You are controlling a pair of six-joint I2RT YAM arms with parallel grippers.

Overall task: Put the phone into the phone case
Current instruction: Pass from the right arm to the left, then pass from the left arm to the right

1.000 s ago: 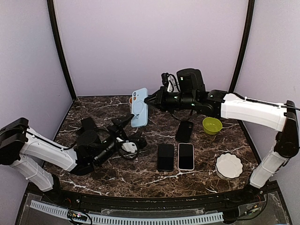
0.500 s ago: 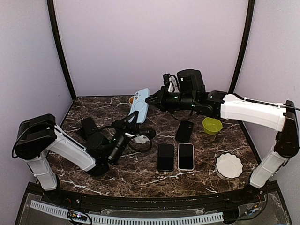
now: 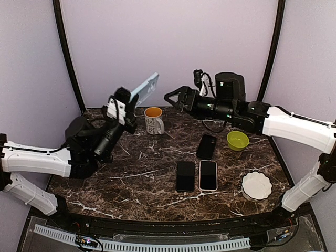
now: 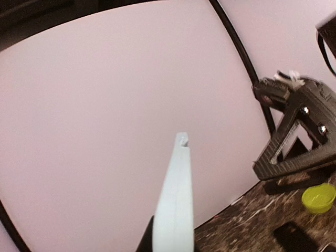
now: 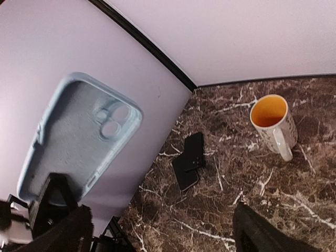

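Hanging in the air over the back left of the marble table (image 3: 147, 178), the pale blue phone case (image 3: 145, 87) is pinched at its lower end by the left gripper (image 3: 127, 106), tilted, its hollow side towards the right arm. The right gripper (image 3: 175, 96) hovers near it, not touching, jaws spread wide. Below stands an orange-lined mug (image 3: 154, 120). Further right a black phone (image 3: 185, 176) and a pale-rimmed phone (image 3: 208, 175) lie side by side, a third phone (image 3: 207, 146) behind them, beside a green bowl (image 3: 237, 140).
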